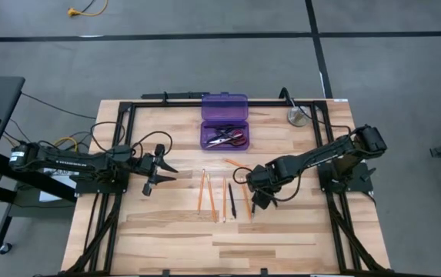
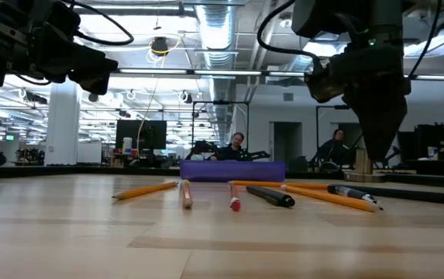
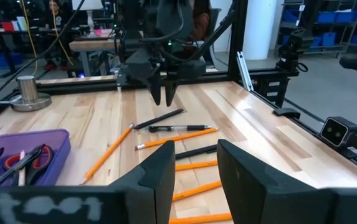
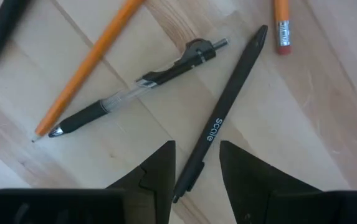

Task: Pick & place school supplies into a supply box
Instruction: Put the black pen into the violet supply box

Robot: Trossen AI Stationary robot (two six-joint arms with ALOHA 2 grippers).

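Nearest the table's [image 1: 166, 238] front edge lies a loose row of supplies: orange pencils [image 1: 200, 191], running front to back, with a dark pen [image 1: 231, 197] among them. At the right end of this row the right gripper [image 1: 255, 205] points down just above the wood. Its wrist view shows the two fingers [image 4: 156, 171] apart, straddling the end of a black pen [image 4: 225, 106] that lies flat on the table; the fingers are not closed on it, and nothing is held. Just beside that pen lie a clear pen [image 4: 134, 90] with a black grip and a pencil [image 4: 91, 59], touching near the pencil's tip.

Level with the row, to its left, the left gripper [image 1: 157, 171] hangs above the table, its fingers [image 3: 159, 171] parted and empty, facing the pencils and the right arm beyond them.

Farther back, one more pencil [image 1: 232, 162] lies slantwise between the row and the box. The purple box [image 1: 224, 121] stands open at the middle of the far edge, its lid laid back; red-handled scissors [image 1: 234, 138] and dark pens rest inside it. Right of the box, near the far right corner, stands a silver disc [image 1: 296, 116].

In the low view a person [image 2: 237, 146] sits in the room behind the table.
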